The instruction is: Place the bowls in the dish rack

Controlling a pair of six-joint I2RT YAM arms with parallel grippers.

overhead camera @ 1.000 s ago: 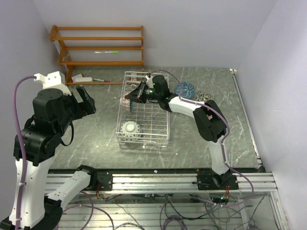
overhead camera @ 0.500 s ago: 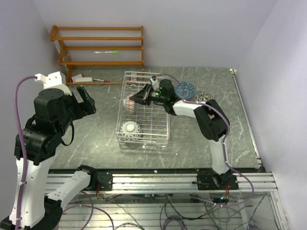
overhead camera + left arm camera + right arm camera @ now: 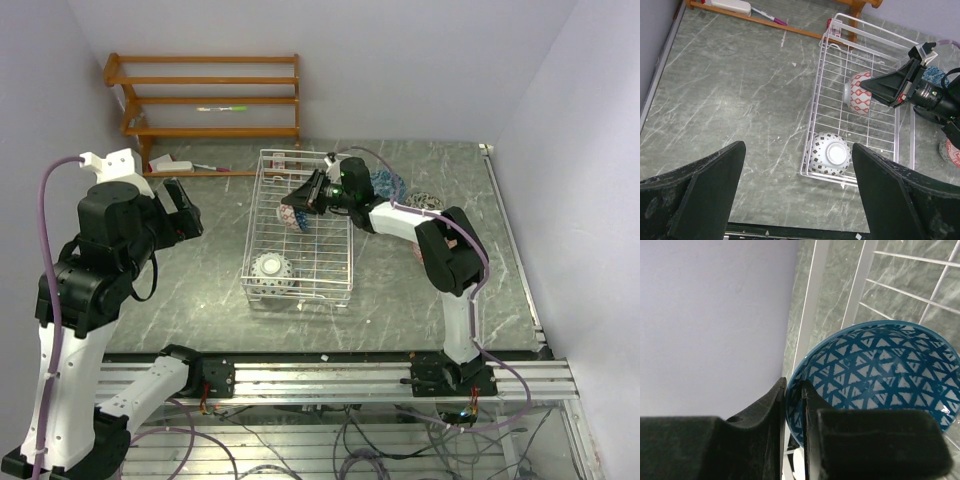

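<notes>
The white wire dish rack [image 3: 300, 297] stands mid-table; it also shows in the left wrist view [image 3: 814, 116]. My right gripper [image 3: 299, 204] is shut on the rim of a bowl [image 3: 291, 214] with a blue triangle-patterned inside [image 3: 880, 370] and a red-patterned outside [image 3: 859, 93]. It holds the bowl on its side inside the rack's far half. A grey-white bowl [image 3: 271, 269] lies upside down in the rack's near left corner. A blue bowl [image 3: 388, 184] and another bowl [image 3: 423, 202] sit on the table right of the rack. My left gripper [image 3: 181, 212] is open and empty, raised left of the rack.
An orange wooden slatted shelf [image 3: 205, 100] stands against the back wall, with a pen on it. A white object [image 3: 171, 162] and a pen [image 3: 769, 16] lie at its foot. Walls close the table at the back and on both sides.
My right gripper has moved to the right over the rack with the bowl in it. The left arm has barely shifted.
</notes>
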